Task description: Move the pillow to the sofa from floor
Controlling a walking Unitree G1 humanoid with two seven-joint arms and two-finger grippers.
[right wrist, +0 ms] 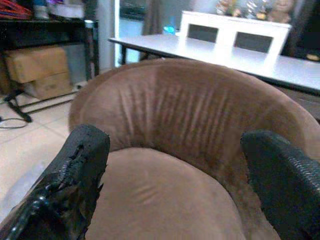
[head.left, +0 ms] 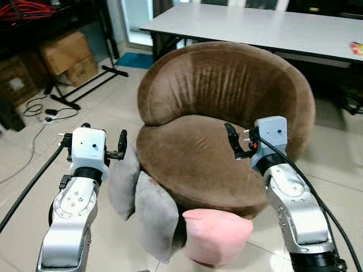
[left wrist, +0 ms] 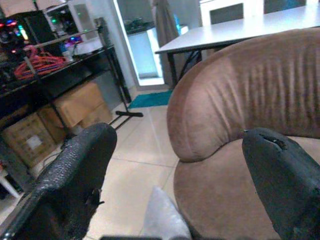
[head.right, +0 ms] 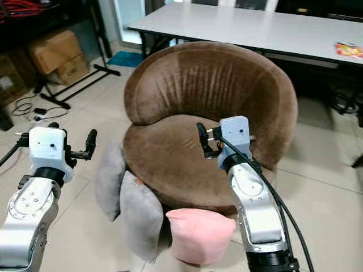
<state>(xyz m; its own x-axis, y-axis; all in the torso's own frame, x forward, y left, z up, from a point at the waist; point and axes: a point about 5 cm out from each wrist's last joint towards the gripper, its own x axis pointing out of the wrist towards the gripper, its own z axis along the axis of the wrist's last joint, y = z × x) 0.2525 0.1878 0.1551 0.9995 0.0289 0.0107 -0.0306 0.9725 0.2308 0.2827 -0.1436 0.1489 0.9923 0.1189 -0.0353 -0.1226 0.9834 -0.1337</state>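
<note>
We face the brown sofa (head.left: 227, 124), its seat bare, with a white table (head.left: 255, 28) behind it. On the floor (head.left: 34, 187), leaning against the sofa's front edge, sit two grey pillows (head.left: 144, 198) and a pink pillow (head.left: 215, 235). They look light, soft and squashy, so we would pinch a plump upper corner. Our left tool (head.left: 116, 148) hangs released above the grey pillows; our right tool (head.left: 233, 144) hovers released over the seat.

sofa (head.left: 227, 96): brown velvety cloth, matt, ribbed back | pillows: pink pillow (head.left: 216, 235) and grey pillows (head.left: 153, 212), soft cloth | floor (head.left: 346, 164): glossy tile | counter (head.left: 255, 25): smooth pale top
</note>
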